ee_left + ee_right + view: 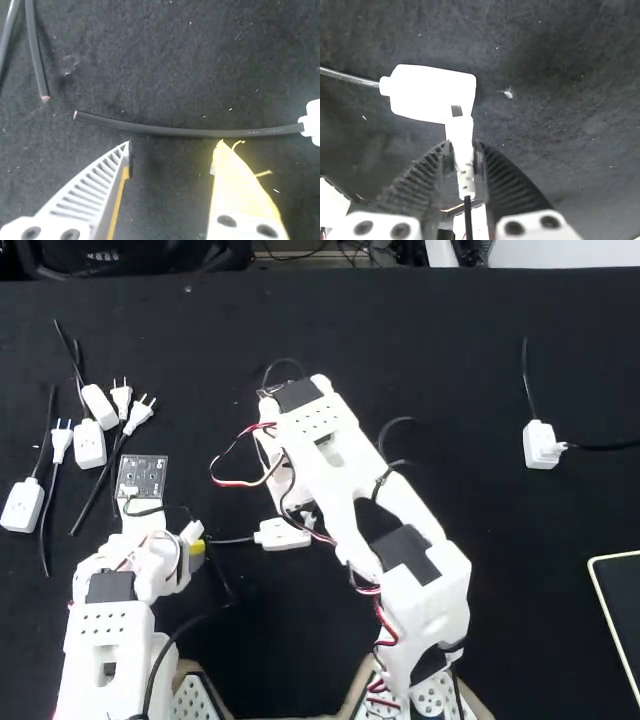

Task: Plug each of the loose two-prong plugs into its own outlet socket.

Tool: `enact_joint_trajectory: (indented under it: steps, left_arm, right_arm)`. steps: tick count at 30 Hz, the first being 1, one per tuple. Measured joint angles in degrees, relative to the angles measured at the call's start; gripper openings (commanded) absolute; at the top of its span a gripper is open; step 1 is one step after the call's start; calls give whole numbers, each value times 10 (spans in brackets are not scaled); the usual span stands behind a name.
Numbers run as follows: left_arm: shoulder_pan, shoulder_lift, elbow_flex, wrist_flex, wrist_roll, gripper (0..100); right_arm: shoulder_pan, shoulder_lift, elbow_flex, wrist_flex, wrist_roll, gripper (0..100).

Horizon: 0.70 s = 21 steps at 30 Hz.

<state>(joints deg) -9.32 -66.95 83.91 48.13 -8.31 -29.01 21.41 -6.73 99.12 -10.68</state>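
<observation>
Black tabletop (450, 360), high view: left arm (105, 640) at the near left corner, left hand (190, 545) beside the free end of a black cable (228, 539). The cable runs to a white outlet socket (283, 534) at centre, long axis across the tabletop. Right arm (340, 470) arches over that socket. Spare plugs (130, 405) and spare sockets (90, 445) grouped far left; one mated pair (542, 445) far right.

Left wrist view: left hand (172, 145) wide open, nothing held. Cable (190, 131) lies just beyond the fingertips, crosswise to them.

Right wrist view: right hand (462, 145) clamped on a white two-prong plug (460, 131). Plug's long axis points straight away from the hand, nose against the outlet socket (432, 95), which lies crosswise.
</observation>
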Motion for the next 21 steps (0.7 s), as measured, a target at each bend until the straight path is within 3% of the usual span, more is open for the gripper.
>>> enact_joint_trajectory:
  steps: [13,21]
  left_arm:
    - [0,0,0,0,0,266]
    - [0,0,0,0,0,266]
  right_arm:
    - [0,-4,0,0,55,11]
    - [1,-171,47,0,152,11]
